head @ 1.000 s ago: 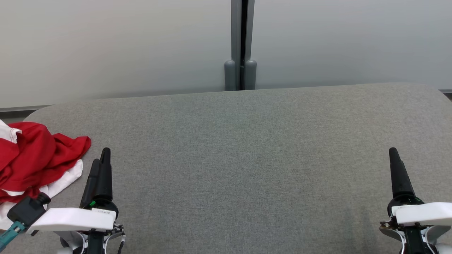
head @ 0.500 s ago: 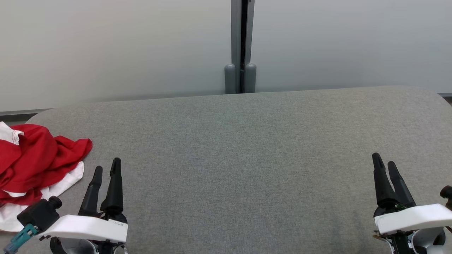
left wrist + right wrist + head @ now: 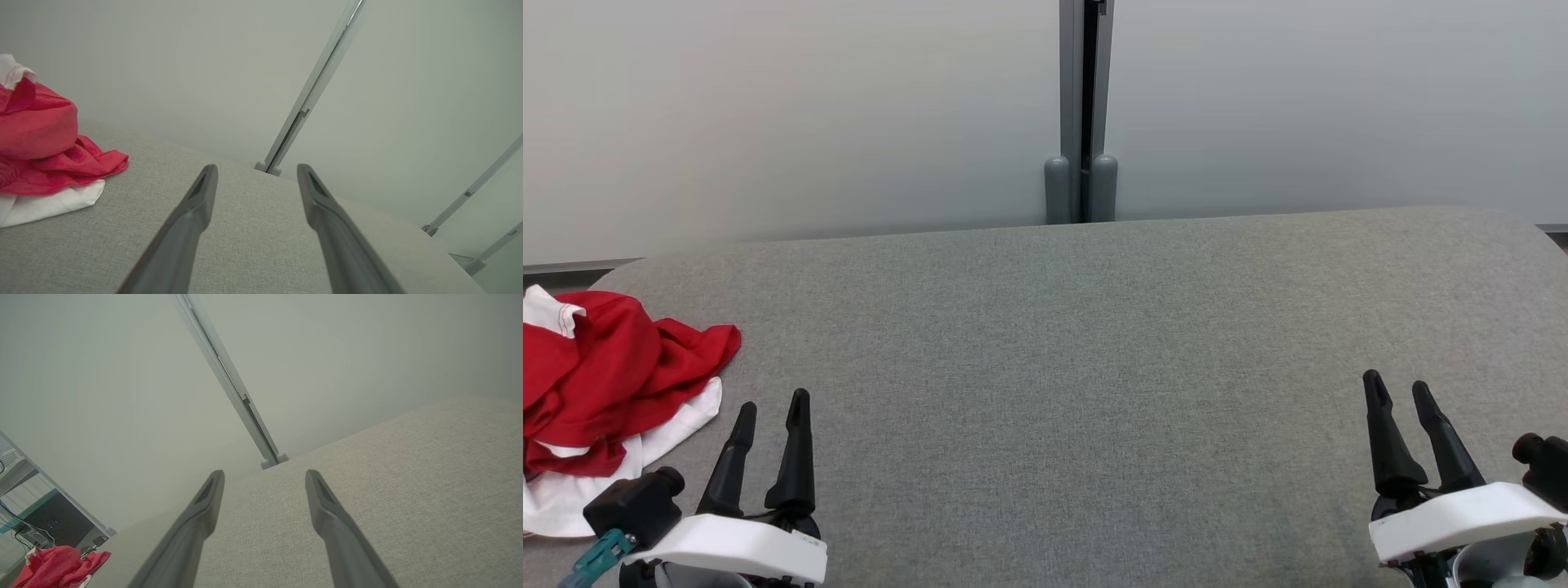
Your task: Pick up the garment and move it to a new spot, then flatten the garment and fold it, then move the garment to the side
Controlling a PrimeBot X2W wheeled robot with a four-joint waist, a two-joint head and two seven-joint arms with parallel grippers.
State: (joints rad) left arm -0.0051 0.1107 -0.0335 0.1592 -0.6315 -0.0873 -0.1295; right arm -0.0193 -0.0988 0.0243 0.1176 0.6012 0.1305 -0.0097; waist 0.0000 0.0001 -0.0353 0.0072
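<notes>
The garment [image 3: 605,384] lay crumpled at the table's [image 3: 1094,343] left edge, red over white. The left gripper [image 3: 772,402] and right gripper [image 3: 1396,382] hovered, fingers spread, empty. Soft, light, floppy stuff, I reckoned: best pinched at a raised red fold.

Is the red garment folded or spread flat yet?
Neither: the red and white garment lies crumpled in a heap at the grey table's left end.
</notes>
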